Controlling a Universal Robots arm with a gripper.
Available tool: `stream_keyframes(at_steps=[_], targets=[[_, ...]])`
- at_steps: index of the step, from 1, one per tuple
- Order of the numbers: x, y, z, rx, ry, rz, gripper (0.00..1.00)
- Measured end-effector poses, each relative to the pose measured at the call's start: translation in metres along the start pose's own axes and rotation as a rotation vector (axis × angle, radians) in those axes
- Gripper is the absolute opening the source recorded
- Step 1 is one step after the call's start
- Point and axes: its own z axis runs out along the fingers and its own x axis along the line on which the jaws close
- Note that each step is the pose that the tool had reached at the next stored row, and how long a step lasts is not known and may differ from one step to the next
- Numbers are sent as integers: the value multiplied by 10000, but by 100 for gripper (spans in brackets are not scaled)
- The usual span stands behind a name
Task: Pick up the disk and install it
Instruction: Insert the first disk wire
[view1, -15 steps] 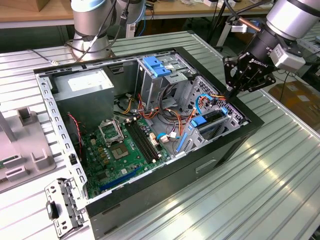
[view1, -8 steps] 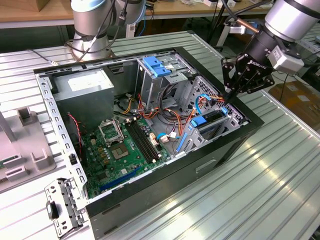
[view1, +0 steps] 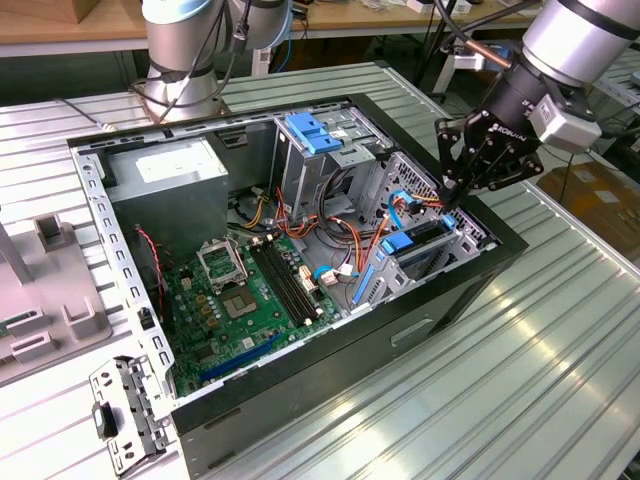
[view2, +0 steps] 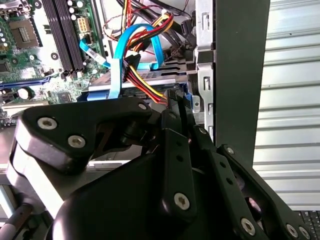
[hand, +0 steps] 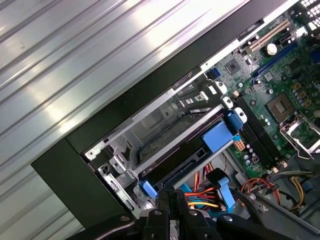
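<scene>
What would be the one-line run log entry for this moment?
gripper: fingers together, at drive bay | disk: in bay, blue rails | case: open

Silver arm (view1: 575, 35) — black, seemingly screw-studded pincer (view1: 452, 205).

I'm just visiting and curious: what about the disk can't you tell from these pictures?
- Disk label: in the first wrist view, its face is hidden inside the bay.
- How deep it sits: in the second wrist view, the gripper and cables cover it.
</scene>
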Motion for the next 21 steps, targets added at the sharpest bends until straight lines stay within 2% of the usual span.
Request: stream_keyframes(at_steps=[11,21], targets=[[-37,41,32,0,0,0,17],[-54,61,116,0,0,0,17]])
